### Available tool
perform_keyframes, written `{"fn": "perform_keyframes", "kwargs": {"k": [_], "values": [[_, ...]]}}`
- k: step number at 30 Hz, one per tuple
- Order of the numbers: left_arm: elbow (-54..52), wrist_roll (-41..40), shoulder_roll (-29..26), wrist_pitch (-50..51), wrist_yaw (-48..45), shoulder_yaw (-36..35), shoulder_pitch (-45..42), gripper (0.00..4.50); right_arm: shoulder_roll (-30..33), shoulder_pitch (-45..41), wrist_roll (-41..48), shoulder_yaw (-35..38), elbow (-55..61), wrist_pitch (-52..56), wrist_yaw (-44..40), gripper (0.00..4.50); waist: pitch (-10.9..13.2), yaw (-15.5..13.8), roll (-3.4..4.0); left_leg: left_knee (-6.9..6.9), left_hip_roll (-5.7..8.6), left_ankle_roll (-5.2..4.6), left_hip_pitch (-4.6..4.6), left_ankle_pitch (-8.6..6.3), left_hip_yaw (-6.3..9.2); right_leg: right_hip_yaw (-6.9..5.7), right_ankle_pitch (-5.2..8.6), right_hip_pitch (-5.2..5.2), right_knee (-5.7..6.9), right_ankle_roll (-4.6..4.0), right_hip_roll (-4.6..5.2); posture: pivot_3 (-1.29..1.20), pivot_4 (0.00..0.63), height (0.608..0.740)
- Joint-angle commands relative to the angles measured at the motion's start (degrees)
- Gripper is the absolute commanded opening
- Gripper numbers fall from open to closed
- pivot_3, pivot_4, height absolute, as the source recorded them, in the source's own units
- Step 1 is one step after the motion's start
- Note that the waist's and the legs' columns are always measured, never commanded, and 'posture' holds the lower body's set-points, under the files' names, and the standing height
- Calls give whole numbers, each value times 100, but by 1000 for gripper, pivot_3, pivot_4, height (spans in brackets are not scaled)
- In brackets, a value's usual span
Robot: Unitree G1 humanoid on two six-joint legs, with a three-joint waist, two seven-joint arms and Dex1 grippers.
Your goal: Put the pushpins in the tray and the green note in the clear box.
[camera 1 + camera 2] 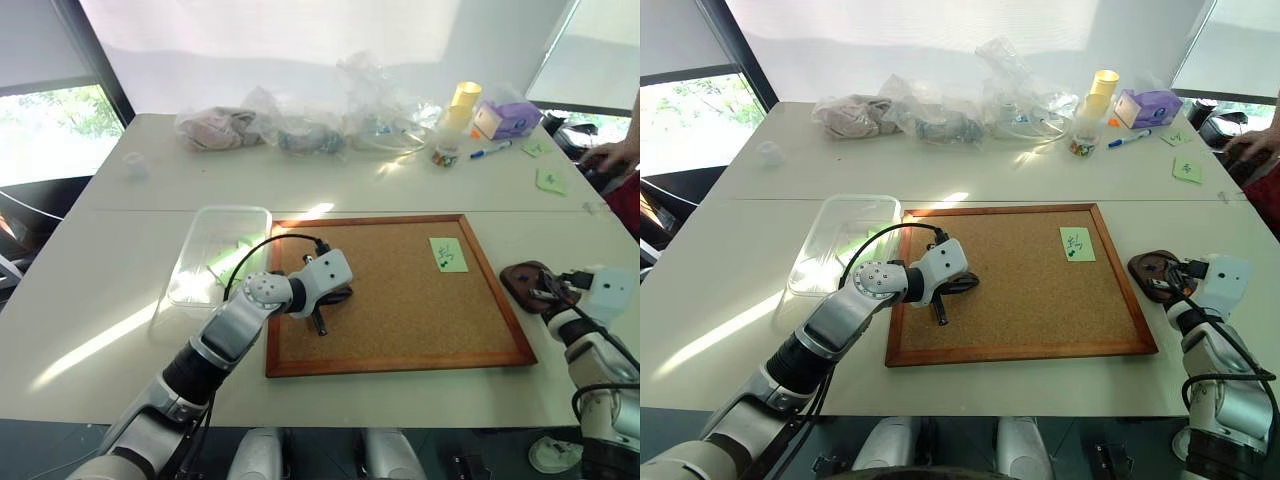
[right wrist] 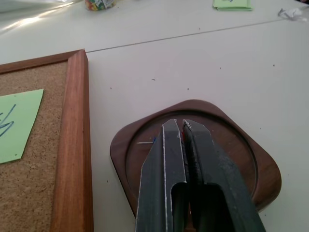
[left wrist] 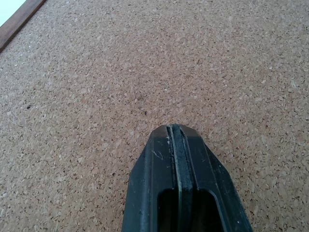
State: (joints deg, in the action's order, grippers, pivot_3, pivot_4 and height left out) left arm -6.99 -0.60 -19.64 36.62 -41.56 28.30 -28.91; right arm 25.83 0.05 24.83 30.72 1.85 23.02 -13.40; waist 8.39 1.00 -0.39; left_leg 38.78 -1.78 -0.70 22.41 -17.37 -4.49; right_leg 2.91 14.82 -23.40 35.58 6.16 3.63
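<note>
The green note [image 1: 448,254] lies on the cork board [image 1: 400,300] near its far right corner, with dark marks on it. My left gripper [image 3: 173,128] is shut and empty, resting low over the left part of the cork. The clear box [image 1: 220,250] stands just left of the board, and something pale green shows through it. The dark brown tray [image 2: 260,164] sits on the table right of the board. My right gripper [image 2: 182,123] hovers over the tray, shut, with a speck of red between its tips that looks like a pushpin. A thin pin [image 2: 145,142] lies in the tray.
Crumpled plastic bags [image 1: 300,125], yellow cups [image 1: 463,100], a purple box [image 1: 510,118], a pen and a small jar of pins [image 1: 444,155] stand along the far side. More green notes [image 1: 550,180] and a person's hand [image 1: 610,155] are at the far right.
</note>
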Motion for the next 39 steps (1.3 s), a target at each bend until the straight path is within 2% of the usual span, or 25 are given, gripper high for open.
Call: {"fn": "perform_keyframes", "kwargs": {"k": [1,3,7,9,19,23,28,39], "values": [[357,156,-86,185,6,156,192,0,129,-101,28,134,-13,-50,-38,606,0,0,0,-2,0,0,0,0,0,0,0,0,-3,0,1,0,150,740],[357,156,-83,185,12,156,195,0,143,-118,14,134,-69,-59,-52,1405,0,0,0,-4,0,0,0,0,0,0,0,1,-6,-1,3,0,150,740],[352,155,-75,186,25,154,207,0,153,-121,-24,146,-92,-72,-31,3626,-1,-1,1,-14,0,1,0,0,0,0,-1,1,-15,-2,7,0,150,740],[350,154,-72,185,28,153,212,0,157,-111,-36,151,-92,-84,-29,4437,-1,-1,2,-19,0,1,0,0,0,1,-1,1,-18,-2,9,0,150,740],[346,150,-58,181,32,146,215,0,152,-42,1,118,131,-196,-210,4437,-5,-9,8,-53,3,4,-5,1,-3,0,-4,-2,-36,-6,17,0,150,740],[344,150,-64,168,25,144,219,0,230,-10,37,-218,681,-310,-684,4437,-8,-5,14,-54,3,4,-5,1,-3,1,-4,-2,-38,-6,18,0,150,740],[409,183,-82,58,-13,178,179,0,226,-138,257,-796,1096,95,-1088,4437,-9,-8,14,-54,3,3,-5,1,-3,-1,-4,-2,-38,-6,18,0,150,740],[476,219,-80,-52,-15,191,160,0,-41,-448,-58,-1502,574,22,-1118,4437,-9,-11,13,-60,8,5,-1,1,-7,-15,-4,-4,-44,-7,45,0,150,740]]}}
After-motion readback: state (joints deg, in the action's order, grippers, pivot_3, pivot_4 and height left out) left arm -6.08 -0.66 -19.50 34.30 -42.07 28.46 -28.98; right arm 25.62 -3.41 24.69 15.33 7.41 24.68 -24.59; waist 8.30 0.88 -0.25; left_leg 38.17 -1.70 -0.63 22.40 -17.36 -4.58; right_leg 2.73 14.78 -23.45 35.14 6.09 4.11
